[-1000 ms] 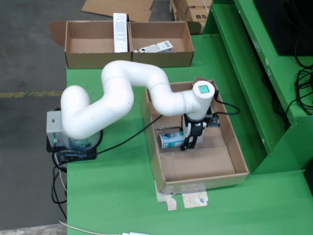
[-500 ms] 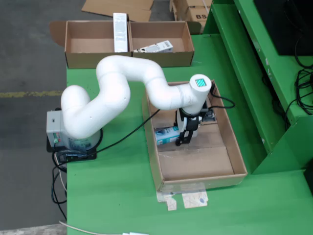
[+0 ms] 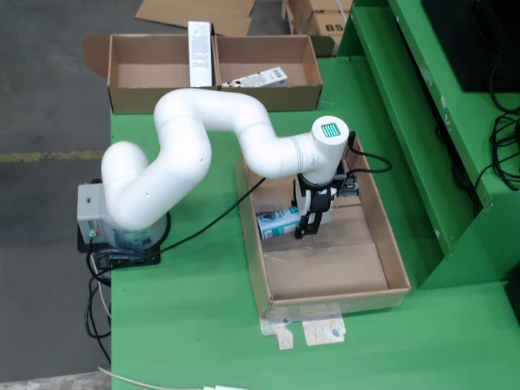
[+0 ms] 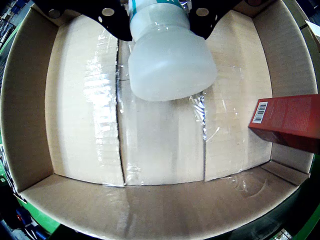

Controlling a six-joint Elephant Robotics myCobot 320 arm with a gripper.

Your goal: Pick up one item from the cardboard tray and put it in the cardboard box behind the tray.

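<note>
My gripper (image 3: 307, 229) is shut on a white bottle with a teal label (image 3: 279, 222), which lies sideways over the left half of the cardboard tray (image 3: 325, 272). In the wrist view the bottle's translucent white cap (image 4: 170, 57) hangs over the tray's taped floor (image 4: 85, 110), held between the black fingers (image 4: 107, 17) of the gripper (image 4: 160, 10). The cardboard box (image 3: 215, 96) stands behind the tray at the table's far edge, with two compartments.
A red carton (image 4: 290, 122) lies against the tray's right wall in the wrist view. The far box holds a tall white carton (image 3: 199, 53) at its divider and a flat white pack (image 3: 258, 79) in its right half. A green frame (image 3: 455, 162) rises to the right.
The arm has swung toward the far end of the tray with the bottle in the gripper, moving it slightly up and left in the fixed view.
</note>
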